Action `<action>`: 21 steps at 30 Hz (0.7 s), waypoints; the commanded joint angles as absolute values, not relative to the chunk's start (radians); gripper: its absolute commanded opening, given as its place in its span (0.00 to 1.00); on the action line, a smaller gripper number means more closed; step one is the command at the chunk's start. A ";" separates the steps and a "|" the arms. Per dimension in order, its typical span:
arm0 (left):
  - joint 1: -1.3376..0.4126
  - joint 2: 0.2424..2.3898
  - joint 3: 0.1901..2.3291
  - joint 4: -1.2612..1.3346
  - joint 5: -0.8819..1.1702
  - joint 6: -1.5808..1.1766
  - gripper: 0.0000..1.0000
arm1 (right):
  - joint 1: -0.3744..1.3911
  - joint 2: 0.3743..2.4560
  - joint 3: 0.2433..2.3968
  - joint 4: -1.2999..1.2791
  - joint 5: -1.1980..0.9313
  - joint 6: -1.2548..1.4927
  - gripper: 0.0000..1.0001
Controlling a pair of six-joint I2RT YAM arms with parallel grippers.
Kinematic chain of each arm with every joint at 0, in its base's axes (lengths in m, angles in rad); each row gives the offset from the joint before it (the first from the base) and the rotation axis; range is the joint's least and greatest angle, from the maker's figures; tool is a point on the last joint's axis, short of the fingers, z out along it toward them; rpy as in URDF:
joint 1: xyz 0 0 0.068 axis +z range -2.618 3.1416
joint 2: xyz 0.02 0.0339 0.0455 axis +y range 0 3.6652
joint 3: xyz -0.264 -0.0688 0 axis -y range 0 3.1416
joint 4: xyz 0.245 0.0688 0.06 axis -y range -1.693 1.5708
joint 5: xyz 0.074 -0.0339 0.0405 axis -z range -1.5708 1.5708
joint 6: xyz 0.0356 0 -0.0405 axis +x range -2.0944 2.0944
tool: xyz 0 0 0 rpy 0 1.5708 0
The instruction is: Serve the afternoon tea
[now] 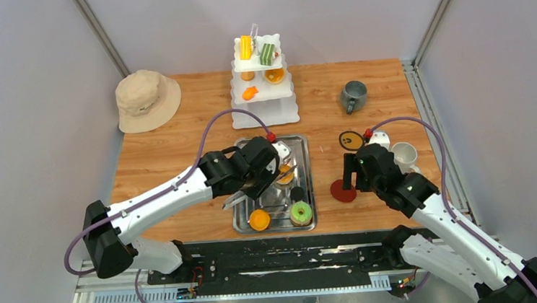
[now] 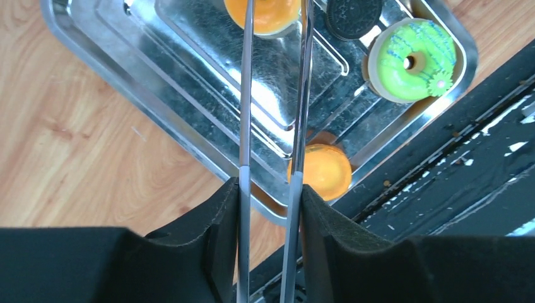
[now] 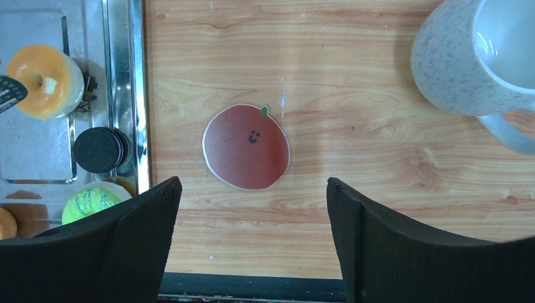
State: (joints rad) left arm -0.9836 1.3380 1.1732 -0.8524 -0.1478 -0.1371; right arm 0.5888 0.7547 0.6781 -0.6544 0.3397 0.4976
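Two claws are positioned over the wooden table (image 1: 177, 137). The left claw (image 2: 268, 189) is clamped on a pair of metal tongs (image 2: 245, 95). The two tong blades run forward from between the pads with a gap between them, above the rectangular steel tray (image 2: 126, 69). The blade tips reach the orange-iced donut (image 2: 268, 12) near the middle of the tray; contact cannot be confirmed. The right claw (image 3: 252, 183) stands wide and holds nothing. It hangs above a red apple-face coaster (image 3: 247, 146), which lies flat on the table just right of the tray.

Tray contents:
- the orange-iced donut;
- a black sandwich cookie (image 2: 353, 16), just beside it;
- a green-iced donut (image 2: 413, 60), in the near right corner;
- an orange pastry (image 2: 325, 170), at the near edge.

A white tiered stand (image 1: 264, 108) sits at the far edge of the table. Its top tier carries a yellow pastry (image 1: 245, 47) and a green-and-white pastry (image 1: 267, 53); the lower tiers carry orange pieces. A grey mug (image 1: 353, 95) stands right of the stand. A white mug (image 3: 467, 57) stands upright near the red coaster, with a yellow coaster (image 1: 352, 140) just beside it. A beige bucket hat (image 1: 147, 99) lies at the far left corner.
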 commanded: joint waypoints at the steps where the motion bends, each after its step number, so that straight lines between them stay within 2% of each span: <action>1: -1.033 1.346 1.212 -0.865 -0.299 -0.095 0.41 | 0.596 0.755 0.686 -0.647 0.346 0.491 0.84; 9: -1.065 1.390 1.213 -0.864 -0.336 -0.096 0.48 | 0.595 0.783 0.701 -0.642 0.335 0.485 0.84; 21: -1.095 1.398 1.231 -0.862 -0.315 -0.091 0.49 | 0.595 0.781 0.690 -0.635 0.338 0.484 0.84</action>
